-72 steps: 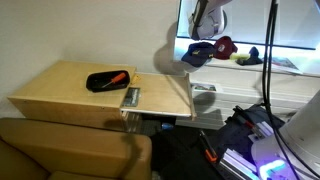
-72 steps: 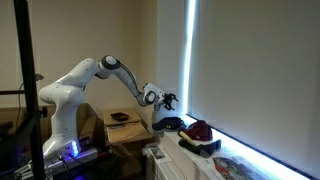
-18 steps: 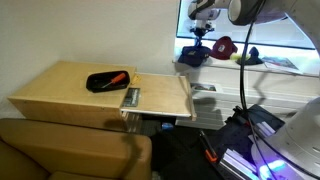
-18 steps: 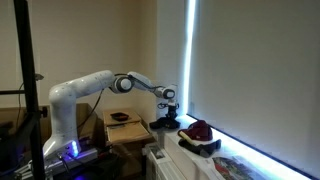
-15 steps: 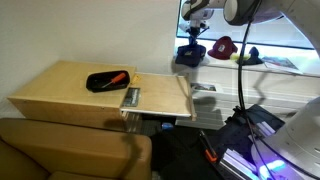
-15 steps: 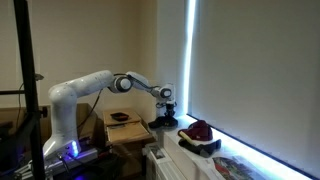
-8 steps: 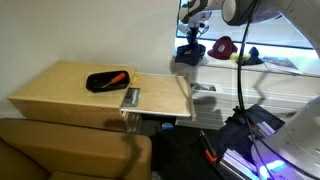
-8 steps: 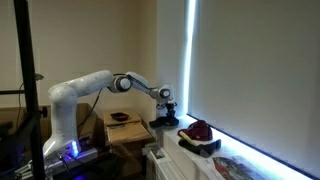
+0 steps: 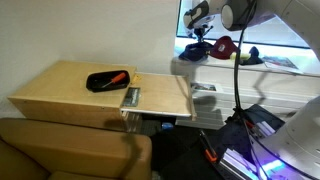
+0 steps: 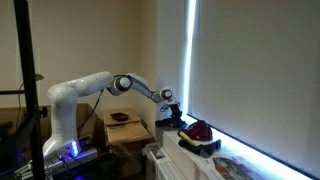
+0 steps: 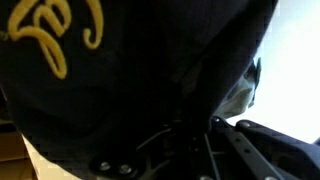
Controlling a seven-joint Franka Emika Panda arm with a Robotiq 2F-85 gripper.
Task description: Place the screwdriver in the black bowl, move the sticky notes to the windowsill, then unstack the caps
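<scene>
My gripper [image 9: 198, 34] [image 10: 172, 110] hangs over the windowsill [image 9: 232, 69], shut on the dark cap [image 9: 196, 49] [image 10: 168, 122], which it holds just off the ledge. In the wrist view this dark cap [image 11: 110, 90], with yellow embroidery, fills the picture and hides the fingertips of the gripper [image 11: 190, 135]. The dark red cap [image 9: 224, 45] [image 10: 198, 130] sits on the sill right beside it. A small yellow patch past the red cap looks like a cap's brim [image 9: 241, 59]. On the wooden table the black bowl [image 9: 101, 85] holds the orange-handled screwdriver [image 9: 115, 77].
A small grey rectangular object [image 9: 131, 96] lies near the table's [image 9: 60, 90] edge. Papers [image 9: 283, 63] lie further along the sill. Cables [image 9: 240, 100] hang from the arm beside the table. A brown couch back [image 9: 70, 150] fills the near corner.
The gripper has moved down onto the dark cap. The jaws have closed on it.
</scene>
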